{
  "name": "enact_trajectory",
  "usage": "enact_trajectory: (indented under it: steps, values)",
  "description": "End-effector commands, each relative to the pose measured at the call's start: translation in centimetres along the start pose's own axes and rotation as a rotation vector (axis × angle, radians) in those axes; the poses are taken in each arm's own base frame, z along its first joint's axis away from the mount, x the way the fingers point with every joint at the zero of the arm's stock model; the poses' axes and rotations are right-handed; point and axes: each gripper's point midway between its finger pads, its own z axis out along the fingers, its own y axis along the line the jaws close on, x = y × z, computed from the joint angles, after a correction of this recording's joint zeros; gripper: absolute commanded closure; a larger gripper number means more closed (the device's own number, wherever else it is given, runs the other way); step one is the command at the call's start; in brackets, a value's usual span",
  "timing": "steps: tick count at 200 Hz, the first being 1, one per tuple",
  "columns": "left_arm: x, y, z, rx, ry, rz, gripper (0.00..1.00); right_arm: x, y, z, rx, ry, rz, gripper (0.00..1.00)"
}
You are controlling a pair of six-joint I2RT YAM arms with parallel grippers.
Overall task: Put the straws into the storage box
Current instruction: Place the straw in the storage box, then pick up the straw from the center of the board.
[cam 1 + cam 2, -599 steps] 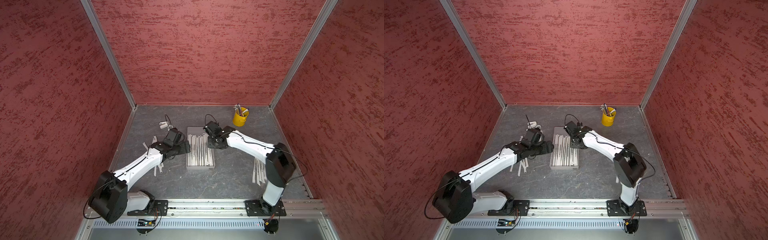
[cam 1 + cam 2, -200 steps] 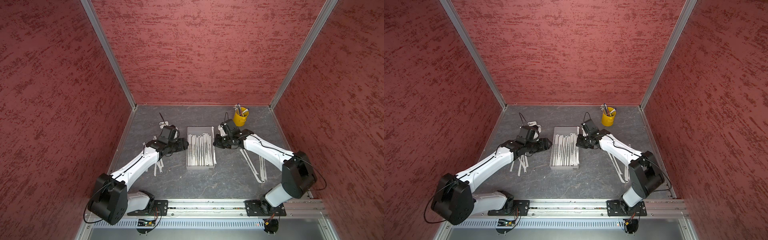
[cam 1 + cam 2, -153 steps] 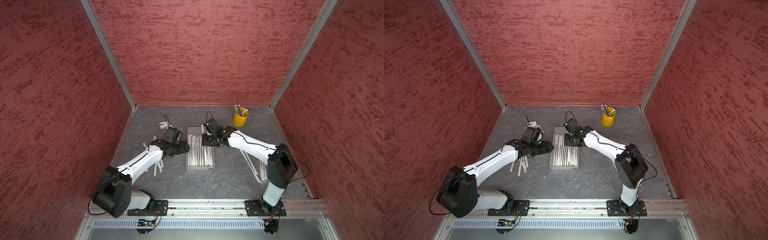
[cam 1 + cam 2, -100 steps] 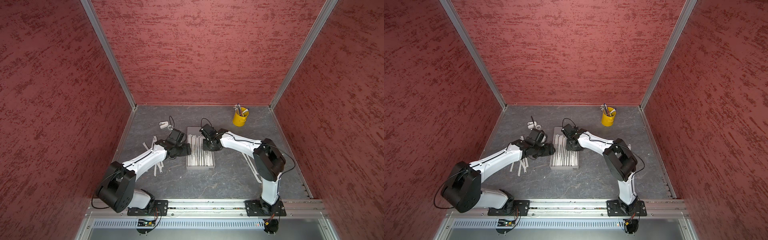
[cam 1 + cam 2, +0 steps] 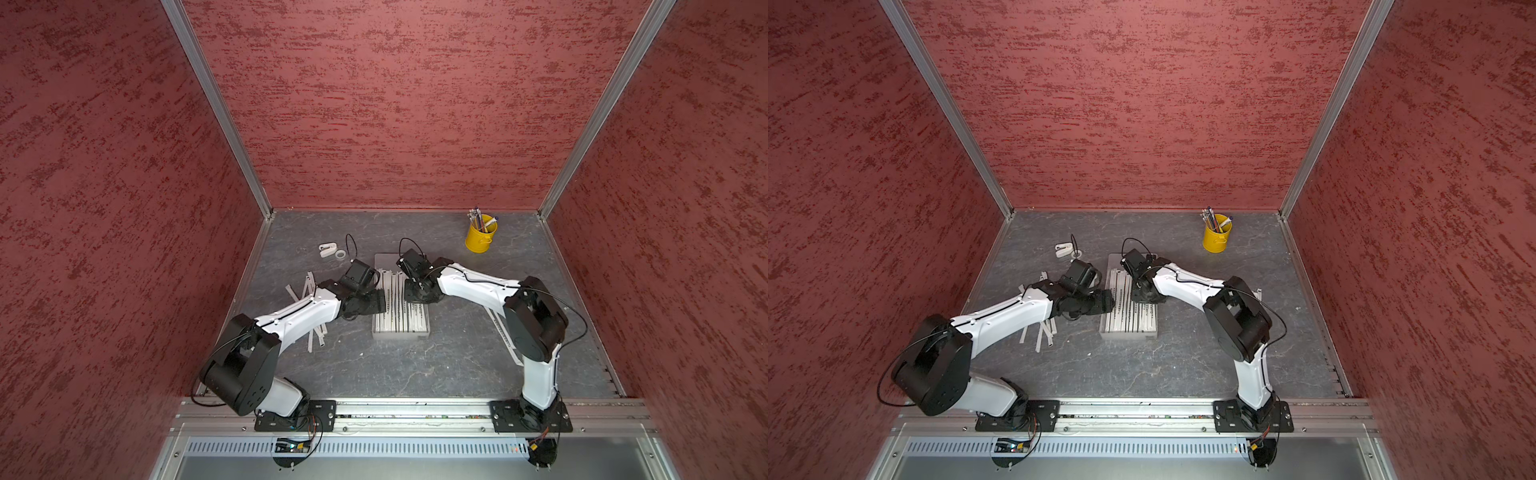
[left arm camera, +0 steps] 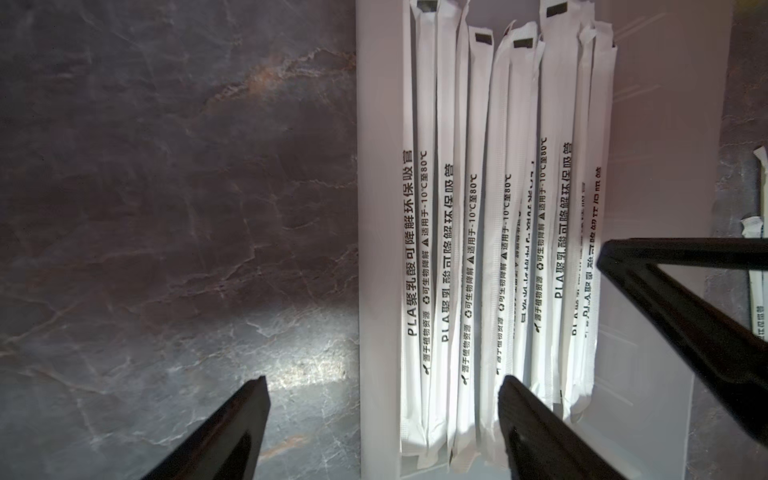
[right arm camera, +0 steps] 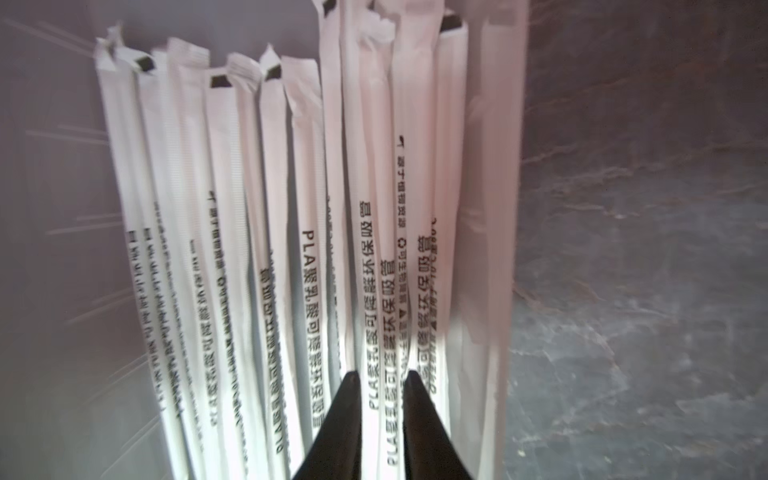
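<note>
The storage box [image 5: 401, 335] [image 5: 1128, 335] lies mid-table with several straws [image 5: 400, 316] [image 5: 1130, 320] side by side in it. My left gripper [image 5: 380, 301] [image 5: 1111, 301] [image 6: 382, 386] is open wide above the box's left rim [image 6: 378, 208], one finger over the table and one over the straws [image 6: 498, 208], holding nothing. My right gripper [image 5: 409, 296] [image 5: 1138, 297] [image 7: 381, 374] points down into the box. Its jaws stand narrowly apart over the straws [image 7: 270, 249] near the right wall [image 7: 490, 208], with printed straws showing in the gap.
Loose straws lie on the table left of the box [image 5: 316, 336] [image 5: 1044, 334] and right of it under the right arm [image 5: 498, 328] [image 5: 1259, 293]. A yellow cup of pens [image 5: 480, 241] [image 5: 1217, 241] stands at the back right. A tape roll and a small white item [image 5: 328, 249] lie at the back left.
The right gripper swung in from the box's right side to over the box and its jaws parted slightly. The left gripper came down a little at the box's left rim and closed slightly.
</note>
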Motion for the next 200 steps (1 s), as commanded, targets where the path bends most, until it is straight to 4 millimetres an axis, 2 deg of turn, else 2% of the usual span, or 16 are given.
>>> enact_trajectory:
  steps: [1, 13, 35, 45, 49, 62, 84, 108, 131, 147, 200]
  values:
    - [-2.3, -0.5, -2.6, -0.001, -0.103, 0.022, 0.05, -0.7, -1.5, -5.1, -0.068, -0.048, 0.025, 0.74]
    - [-3.0, -0.6, -3.7, 0.008, -0.145, 0.029, 0.02, -0.4, -3.6, -6.4, -0.089, -0.04, 0.073, 0.74]
    - [-4.1, -2.5, -5.4, 0.086, -0.211, 0.045, 0.01, 0.8, -10.8, -7.1, 0.013, -0.035, 0.156, 0.74]
    - [-4.3, -4.2, -6.0, 0.145, -0.23, 0.068, 0.01, 2.1, -14.5, -6.6, 0.086, -0.004, 0.189, 0.75]
    - [-4.3, -5.0, -6.2, 0.169, -0.236, 0.08, 0.01, 2.2, -15.5, -7.0, 0.1, -0.013, 0.199, 0.75]
    - [-4.0, -8.0, -6.6, 0.245, -0.235, 0.129, 0.01, 3.5, -19.4, -6.8, 0.178, 0.011, 0.232, 0.75]
    - [-2.4, -13.4, -6.0, 0.342, -0.183, 0.211, 0.01, 4.8, -23.2, -6.3, 0.243, 0.042, 0.28, 0.74]
    - [0.2, -17.7, -3.5, 0.384, -0.102, 0.276, 0.02, 5.2, -24.9, -4.8, 0.266, 0.069, 0.314, 0.73]
    - [2.4, -20.0, -1.7, 0.385, -0.041, 0.327, 0.02, 5.4, -24.8, -3.4, 0.254, 0.089, 0.319, 0.74]
    - [3.1, -20.6, -1.2, 0.385, -0.025, 0.346, 0.02, 5.6, -24.7, -2.5, 0.252, 0.107, 0.322, 0.75]
    - [3.7, -20.5, -0.4, 0.377, -0.002, 0.352, 0.02, 5.4, -25.5, -1.3, 0.299, 0.118, 0.31, 0.74]
